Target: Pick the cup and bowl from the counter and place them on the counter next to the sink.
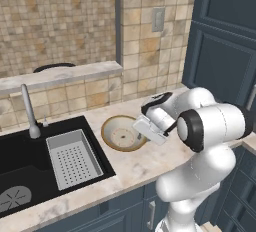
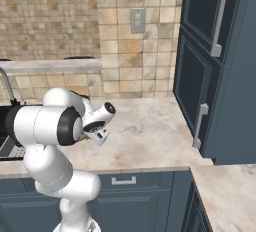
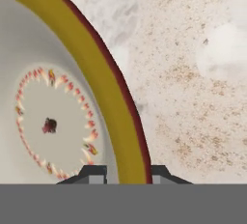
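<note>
Jaws of the gripper point(image 3: 124, 174) are seen astride the bowl's point(image 1: 121, 133) rim, slightly parted; whether it is gripped cannot be told. The bowl is set on the counter point(image 1: 131, 168) just beside the sink point(image 1: 30, 158), so its placement is judged nearly done.

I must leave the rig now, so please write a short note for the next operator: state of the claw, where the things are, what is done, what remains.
Claw: low over the bowl, one finger on each side of its tan rim, slightly apart; whether it grips cannot be told.
Bowl: rests on the counter just right of the sink, so it appears placed.
Cup: I cannot locate it.
Left: let go of the rim if still gripped, lift clear, then find the cup and confirm it stands beside the sink.
</note>
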### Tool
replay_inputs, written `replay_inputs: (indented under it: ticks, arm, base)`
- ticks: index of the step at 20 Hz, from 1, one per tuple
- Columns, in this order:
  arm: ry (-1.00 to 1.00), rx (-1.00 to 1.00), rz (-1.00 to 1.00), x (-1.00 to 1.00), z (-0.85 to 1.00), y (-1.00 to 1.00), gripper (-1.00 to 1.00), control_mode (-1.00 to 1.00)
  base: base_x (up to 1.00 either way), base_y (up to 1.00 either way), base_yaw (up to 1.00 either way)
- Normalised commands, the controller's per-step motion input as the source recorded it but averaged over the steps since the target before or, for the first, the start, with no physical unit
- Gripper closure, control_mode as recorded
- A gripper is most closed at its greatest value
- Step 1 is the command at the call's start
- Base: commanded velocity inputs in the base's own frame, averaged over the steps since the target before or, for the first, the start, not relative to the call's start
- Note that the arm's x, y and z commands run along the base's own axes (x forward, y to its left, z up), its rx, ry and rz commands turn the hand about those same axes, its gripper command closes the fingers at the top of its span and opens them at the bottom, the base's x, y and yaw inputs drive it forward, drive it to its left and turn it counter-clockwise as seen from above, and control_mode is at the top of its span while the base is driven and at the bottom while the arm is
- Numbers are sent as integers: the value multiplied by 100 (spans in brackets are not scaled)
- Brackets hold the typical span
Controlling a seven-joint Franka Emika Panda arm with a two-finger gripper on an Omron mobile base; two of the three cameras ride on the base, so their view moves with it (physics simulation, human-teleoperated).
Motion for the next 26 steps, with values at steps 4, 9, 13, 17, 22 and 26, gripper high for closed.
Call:
replay_inputs:
  ticks: [4,9,13,17,22,26]
  arm:
    - [1,0,0,0,0,0,100,-100]
    - [-1,0,0,0,0,0,-100,-100]
    - [-3,-1,0,-5,9,0,-100,-100]
    - [-11,0,0,-24,56,0,-100,-100]
    - [-16,0,0,-33,89,-2,-100,-100]
    - [-9,-3,0,-60,70,-27,-100,-100]
  base:
    - [0,0,0]
    - [0,0,0]
    - [0,0,0]
    - [0,0,0]
    - [0,0,0]
    - [0,0,0]
